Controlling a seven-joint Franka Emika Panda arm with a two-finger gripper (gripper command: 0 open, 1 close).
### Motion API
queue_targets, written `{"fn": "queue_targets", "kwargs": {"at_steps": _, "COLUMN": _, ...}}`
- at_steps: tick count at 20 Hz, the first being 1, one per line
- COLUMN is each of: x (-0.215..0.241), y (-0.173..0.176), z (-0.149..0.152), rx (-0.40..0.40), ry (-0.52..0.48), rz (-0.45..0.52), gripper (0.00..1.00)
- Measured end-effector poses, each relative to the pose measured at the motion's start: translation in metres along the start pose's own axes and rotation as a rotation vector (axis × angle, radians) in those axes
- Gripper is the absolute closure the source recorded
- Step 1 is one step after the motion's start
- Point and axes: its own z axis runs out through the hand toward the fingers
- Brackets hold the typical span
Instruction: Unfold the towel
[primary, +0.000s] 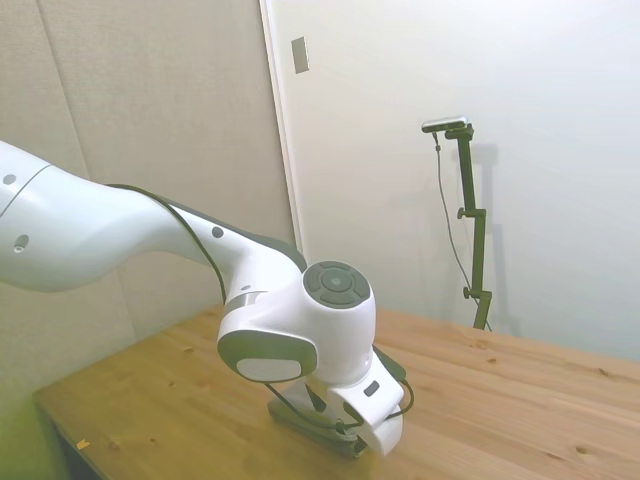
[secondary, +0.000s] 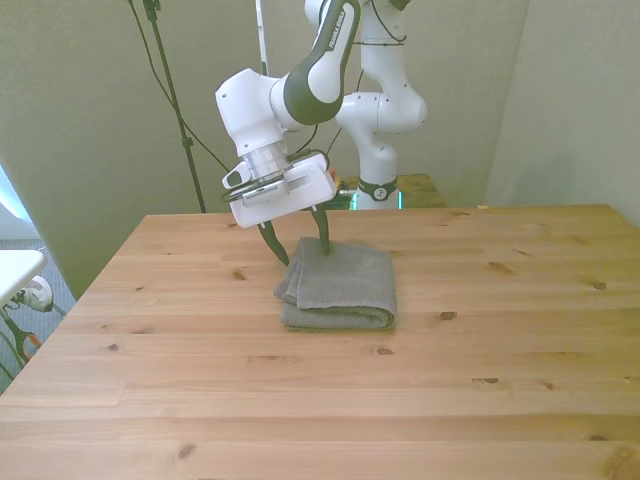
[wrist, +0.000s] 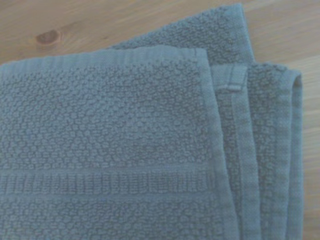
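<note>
From my remote station, I see the grey towel (secondary: 340, 286) lying folded in layers near the middle of the wooden table (secondary: 500, 380), while the gripper (secondary: 298, 245) stands with fingers spread at the towel's eleven o'clock corner.

Robot lab — white arm (secondary: 330, 60), bare walls (primary: 520, 80), wooden table (secondary: 500, 380)
</note>
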Motion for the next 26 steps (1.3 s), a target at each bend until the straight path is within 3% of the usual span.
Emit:
{"fn": "queue_targets", "kwargs": {"at_steps": 18, "x": -0.019, "y": -0.001, "z": 0.004, "rx": 0.004, "ry": -0.025, "rz": -0.049, "gripper": 1.0}}
{"fn": "queue_targets", "kwargs": {"at_steps": 26, "x": -0.013, "y": -0.02, "z": -0.028, "rx": 0.044, "ry": 0.012, "rz": -0.076, "gripper": 1.0}}
